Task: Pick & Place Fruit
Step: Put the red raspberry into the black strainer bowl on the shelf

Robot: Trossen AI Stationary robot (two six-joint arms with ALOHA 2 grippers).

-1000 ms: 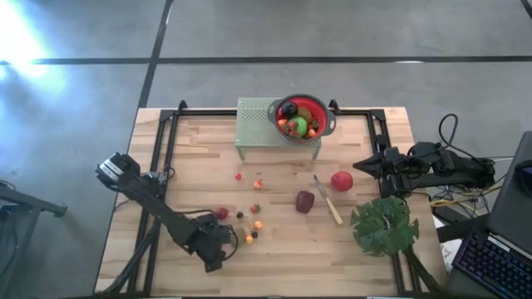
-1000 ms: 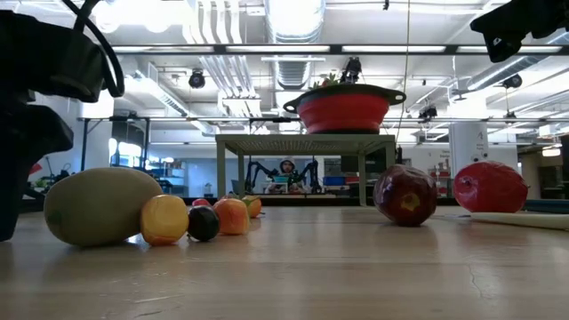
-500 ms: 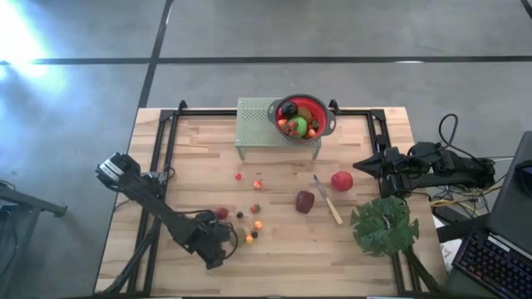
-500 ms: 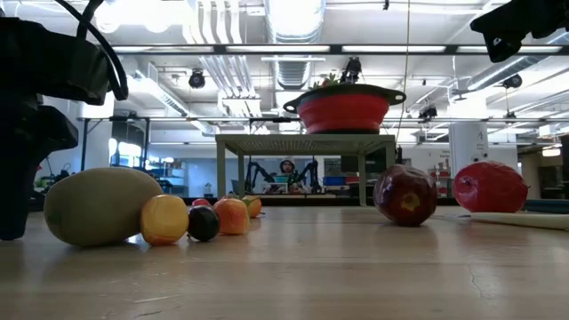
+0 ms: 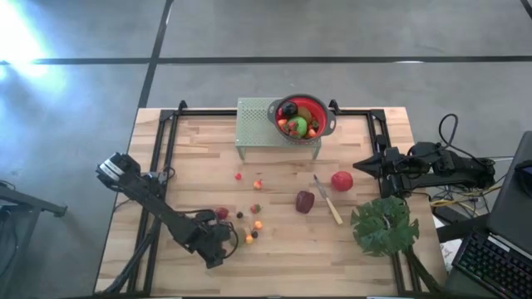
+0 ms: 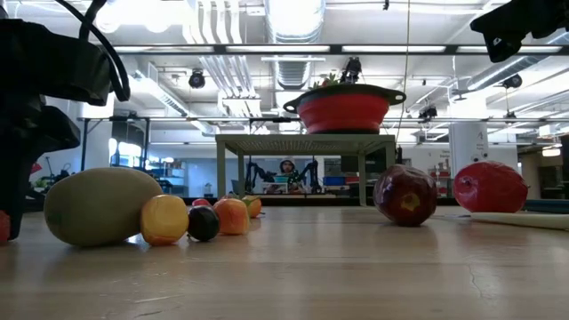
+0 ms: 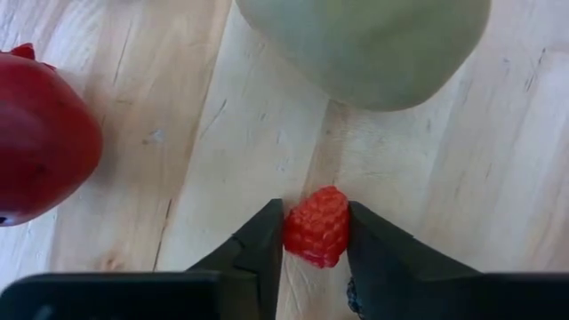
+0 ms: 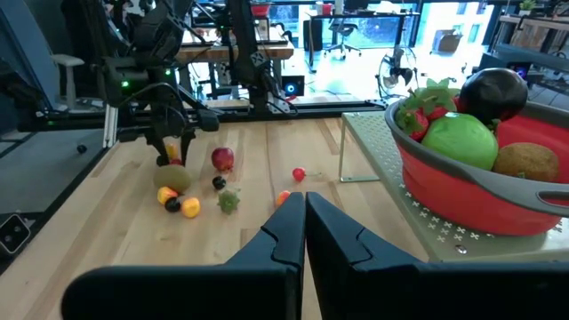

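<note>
1. We are closing our left gripper (image 7: 316, 238) on a small red berry (image 7: 317, 226), both fingers apparently touching it, beside the big pale green fruit (image 7: 364, 44).
2. Our right gripper (image 8: 305, 218) is waiting shut, well apart.

A wooden table (image 5: 191, 158) holds a pale green perforated stand (image 5: 253, 124) at its far edge, with a red colander (image 5: 301, 116) sitting on top. A slim knife (image 5: 327, 201) lies toward the right side. The stand and colander sit well beyond the knife's tip. A big green leaf (image 5: 383, 226) lies near the knife's handle end, to its right, at the table edge.
</note>
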